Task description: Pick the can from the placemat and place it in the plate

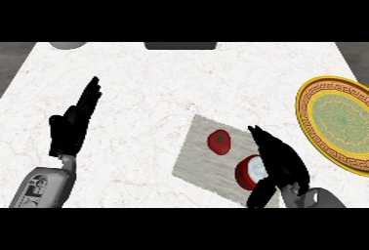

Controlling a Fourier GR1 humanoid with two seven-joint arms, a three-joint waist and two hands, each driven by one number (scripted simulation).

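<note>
Right hand (277, 163), fingers spread and not yet closed, reaches beside the red can (249, 172) at the placemat's (196, 158) near right; rigid, probably light and smooth, best gripped around its sidewall.

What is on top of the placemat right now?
On the placemat: a tomato and the red can, with the right hand against it, covering its right side.
</note>
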